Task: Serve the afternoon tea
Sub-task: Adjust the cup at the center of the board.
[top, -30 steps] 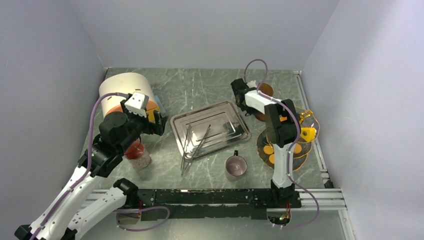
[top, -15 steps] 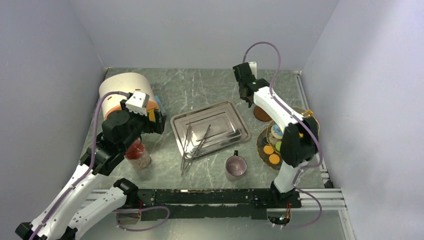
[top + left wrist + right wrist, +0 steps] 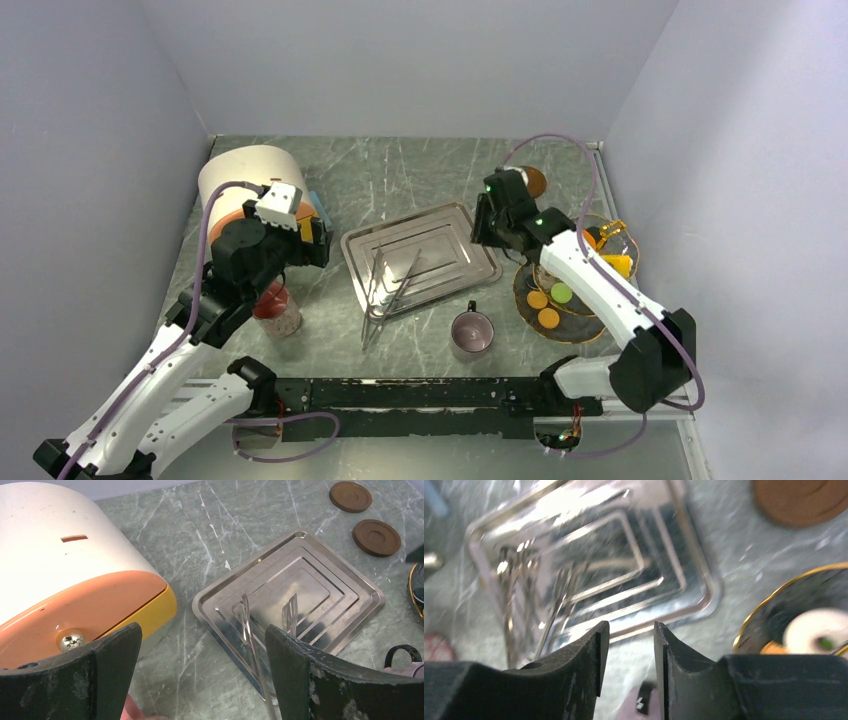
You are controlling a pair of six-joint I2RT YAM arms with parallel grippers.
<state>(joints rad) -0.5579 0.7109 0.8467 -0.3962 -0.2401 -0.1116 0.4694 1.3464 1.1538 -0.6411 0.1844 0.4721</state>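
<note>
Nearest, a black rail point(image 3: 430, 393) carries both arm bases along the front edge of the tabletop point(image 3: 420, 165). The tabletop is a grey-green, stone-look surface with pale veins, closed in by plain pale grey walls on the left, the right and the far side.

Just beyond the rail the pinkish mug point(image 3: 471, 333) stands upright, its handle pointing away toward the tray, with bare surface all round it. To its left an open cup with a red inside point(image 3: 280, 318) stands under the left arm; any print on it is too small to read. To the mug's right a dark gold-rimmed plate point(image 3: 578, 332) lies close to the metal strip point(image 3: 645, 330) along the right edge. It carries the treats: two orange point(image 3: 537, 299), one green point(image 3: 562, 292) and a cream ring point(image 3: 819, 630).

The steel tray point(image 3: 440, 240) sits cornerwise in the middle, and the tongs point(image 3: 392, 280) in it reach past its near rim. The right gripper point(image 3: 630, 630) hangs over the tray's right corner, its jaws a narrow gap apart with nothing between them. The left gripper point(image 3: 202, 632) hangs left of the tray, spread wide and empty.

Farther back, two brown discs point(image 3: 350, 496) lie beyond the tray's right side. A white drum with an orange-and-yellow end point(image 3: 245, 180) fills the far left corner. Bare surface runs between the tray and the back wall.
</note>
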